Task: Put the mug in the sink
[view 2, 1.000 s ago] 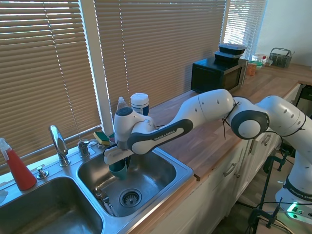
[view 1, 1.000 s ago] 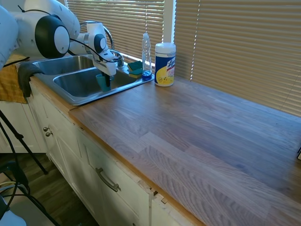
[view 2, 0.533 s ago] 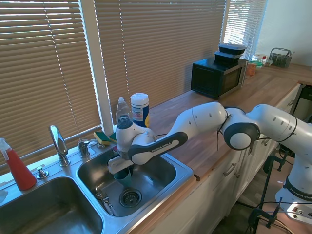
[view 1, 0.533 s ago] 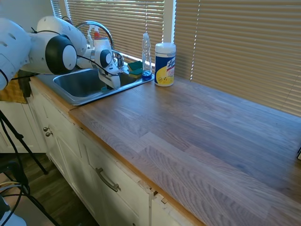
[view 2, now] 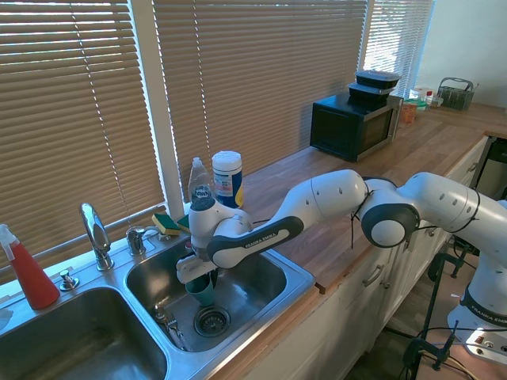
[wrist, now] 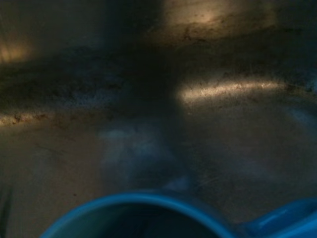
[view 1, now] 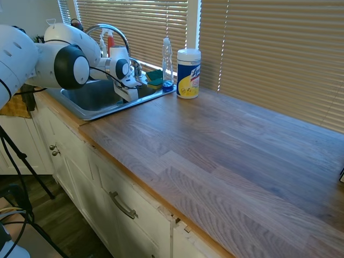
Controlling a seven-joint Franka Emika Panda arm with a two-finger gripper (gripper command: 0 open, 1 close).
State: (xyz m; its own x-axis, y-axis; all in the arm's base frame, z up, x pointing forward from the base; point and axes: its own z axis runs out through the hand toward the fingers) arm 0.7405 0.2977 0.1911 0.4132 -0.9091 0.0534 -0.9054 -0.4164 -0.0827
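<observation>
The teal-blue mug hangs upright low inside the right basin of the stainless sink, just above the drain. My gripper comes down from above and is shut on the mug's rim. In the first exterior view the gripper dips behind the sink rim and the mug is hidden. The wrist view shows the mug's blue rim close up, with the dim metal basin floor beyond it.
A chrome faucet stands between the basins. A sponge, a soap bottle and a white wipes canister line the back rim. A red spray bottle stands at far left and a microwave further along the counter.
The gripper has gone down into the right basin with the mug, from rim height to near the floor. Most of the drop came in the first half second.
</observation>
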